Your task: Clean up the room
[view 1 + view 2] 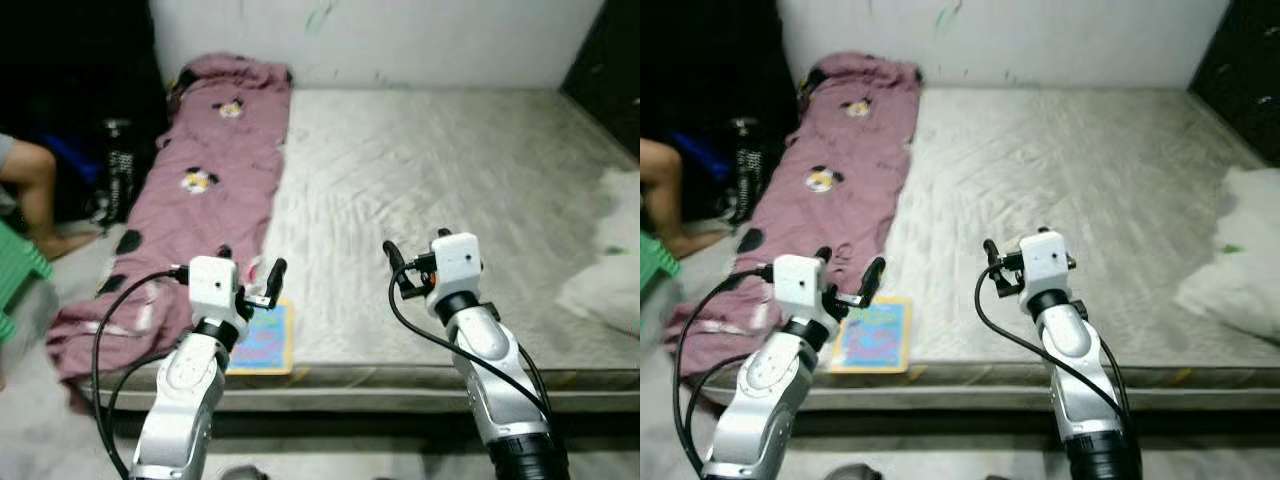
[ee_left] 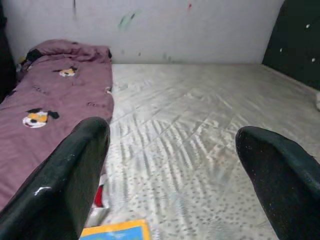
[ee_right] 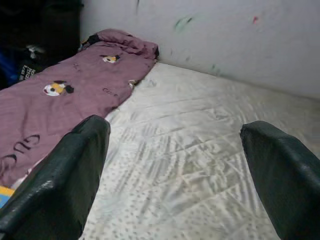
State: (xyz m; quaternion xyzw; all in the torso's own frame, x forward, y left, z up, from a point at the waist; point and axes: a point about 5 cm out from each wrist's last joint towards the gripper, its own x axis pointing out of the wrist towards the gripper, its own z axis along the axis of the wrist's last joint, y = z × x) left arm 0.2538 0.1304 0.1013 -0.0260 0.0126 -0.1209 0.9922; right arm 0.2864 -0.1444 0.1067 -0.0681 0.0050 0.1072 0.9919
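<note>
A mauve blanket with cartoon prints lies crumpled along the left side of a bare grey mattress. A colourful book rests flat at the mattress's front edge, beside the blanket's near end. My left gripper hovers open well above the book, nothing between its fingers. My right gripper is open too, over bare mattress near the front edge. In the left wrist view the book's corner shows below the open left gripper. The right wrist view looks between open fingers toward the blanket.
A white bundle of cloth lies at the mattress's right edge. On the floor at the left are a person's leg, a green stool and a dark bag. A pale wall backs the mattress.
</note>
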